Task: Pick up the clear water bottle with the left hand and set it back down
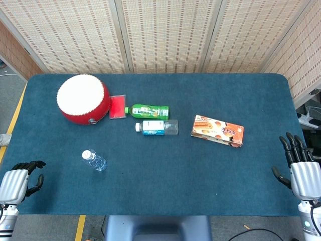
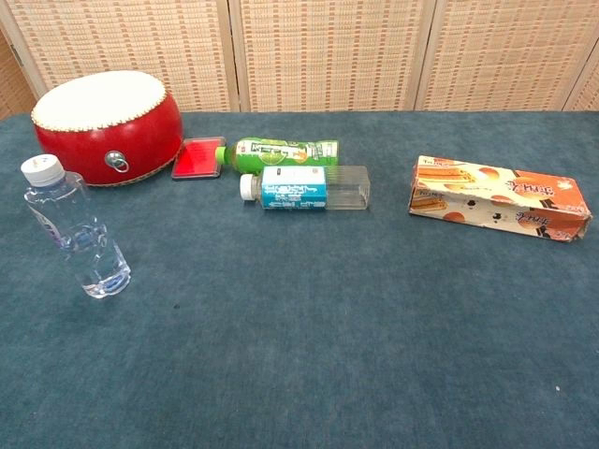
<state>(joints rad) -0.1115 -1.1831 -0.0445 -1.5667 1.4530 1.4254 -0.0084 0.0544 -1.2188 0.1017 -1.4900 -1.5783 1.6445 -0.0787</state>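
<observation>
The clear water bottle (image 1: 94,160) (image 2: 75,229) stands upright on the blue table, white cap on top, at the left front. My left hand (image 1: 20,181) hovers at the table's left front corner, well to the left of the bottle, fingers curled loosely and holding nothing. At the right front edge my right hand (image 1: 299,167) is held with its fingers apart and empty. Neither hand shows in the chest view.
A red drum (image 1: 83,99) (image 2: 105,126) sits at the back left with a red card (image 1: 118,107) beside it. A green bottle (image 1: 147,111) and a blue-labelled bottle (image 1: 157,127) lie mid-table. An orange snack box (image 1: 217,130) (image 2: 499,198) lies to the right.
</observation>
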